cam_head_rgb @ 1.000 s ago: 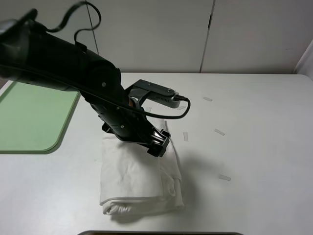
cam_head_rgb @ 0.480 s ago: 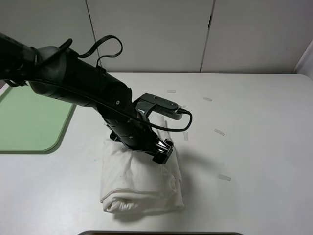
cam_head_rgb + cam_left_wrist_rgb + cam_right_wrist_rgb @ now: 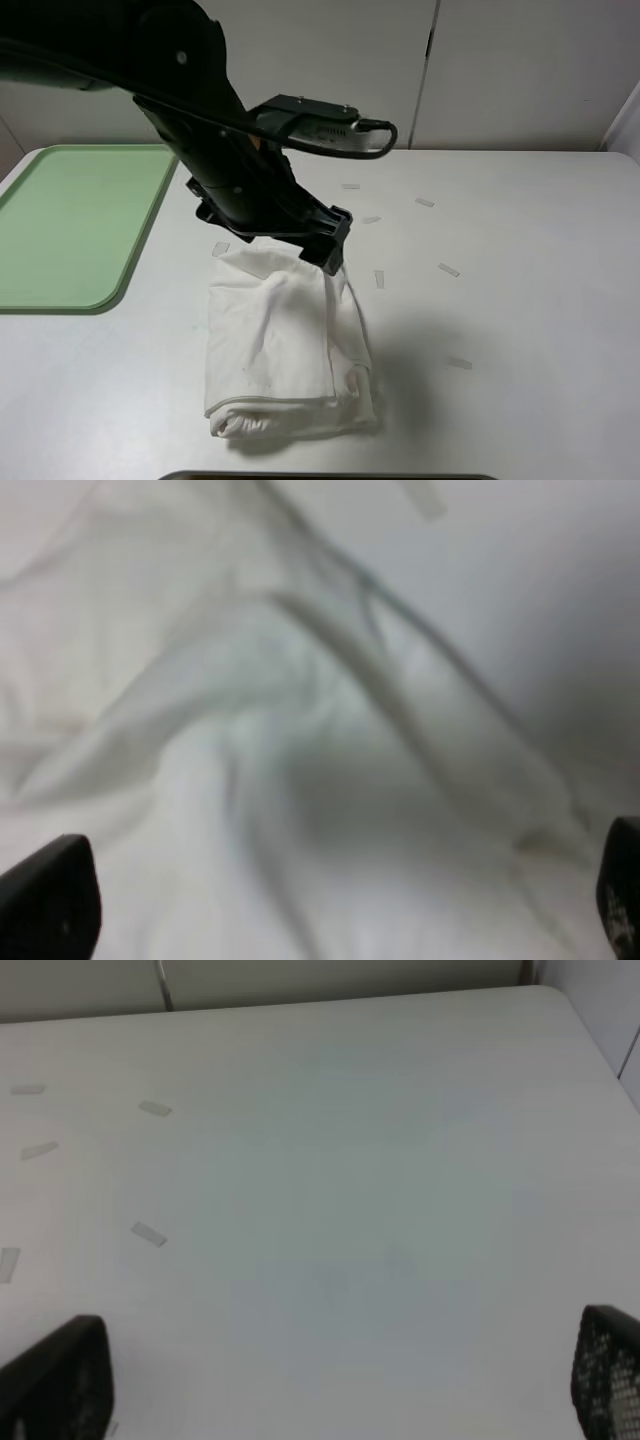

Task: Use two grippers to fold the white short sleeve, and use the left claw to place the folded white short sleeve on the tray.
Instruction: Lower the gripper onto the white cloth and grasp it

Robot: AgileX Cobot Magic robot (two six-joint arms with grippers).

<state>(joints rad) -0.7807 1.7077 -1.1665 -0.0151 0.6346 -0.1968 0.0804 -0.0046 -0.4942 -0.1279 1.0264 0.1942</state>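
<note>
A: Quick pass, front of the table first. The white short sleeve [image 3: 285,355] lies folded on the white table [image 3: 520,300], its rolled hem at the near edge. The far end of the cloth lies on the table.

B: And the left claw [image 3: 325,245]?

A: Right above that end, at the shirt's far right corner. From the high camera the cloth lies below the claw, and the tips are hidden behind the black housing.

B: Wrist camera?

A: In the left wrist view the two black fingertips [image 3: 45,900] sit at opposite edges of the picture, wide apart, with bunched white short sleeve [image 3: 300,780] between them. The view is blurred, but the claw is open and does not grip the cloth.

B: Right side?

A: The right gripper [image 3: 330,1380] is spread wide, nothing between its tips, just bare table [image 3: 350,1160] under it. It does not show in the high view.

B: Further back?

A: Small pale tape strips [image 3: 448,270] scattered on the table right of the shirt and beyond it. The tray [image 3: 60,235], light green, is at the far left, well apart from the shirt. White wall panels [image 3: 500,70] behind the table.
</note>
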